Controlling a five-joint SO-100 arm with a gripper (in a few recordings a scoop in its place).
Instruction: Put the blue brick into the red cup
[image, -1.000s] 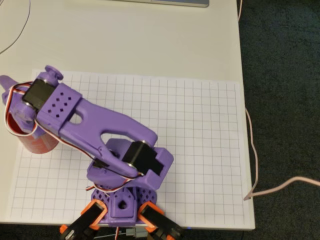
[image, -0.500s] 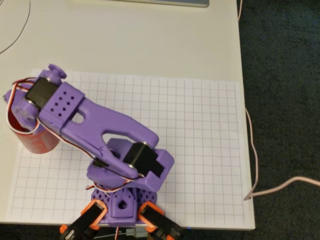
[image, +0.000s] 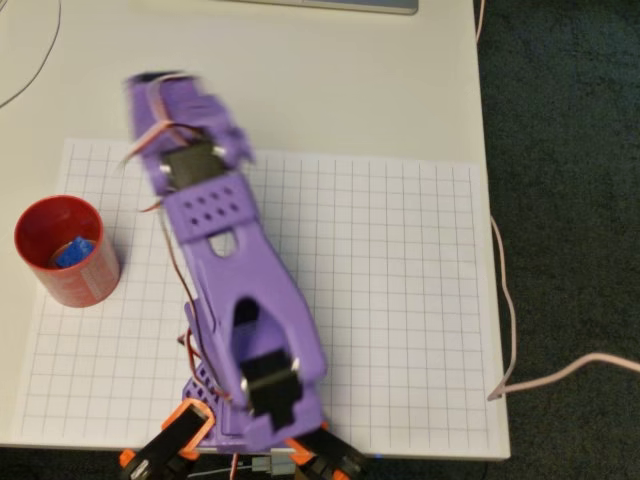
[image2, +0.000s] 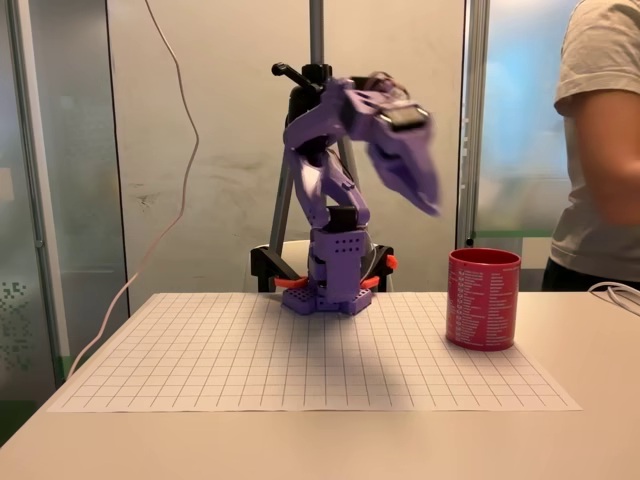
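Inside the upright red cup (image: 66, 251), the blue brick (image: 74, 251), on its bottom.

Your gripper (image2: 425, 190) is smeared by motion blur in both views, so you cannot read its jaws. The person (image2: 600, 150) is cut off by the fixed view's right edge.

The red cup (image: 66, 251) is plain red, with pale printed lettering on its wall in the fixed view (image2: 483, 298) — inside it the blue brick (image: 75, 251) shows bright blue. The arm (image: 232, 275) is purple with black motors and orange clamps (image: 182, 427) at 6 o'clock. The mat (image: 400, 300) is white with a thin grey grid; the bench (image: 300, 80) is cream.
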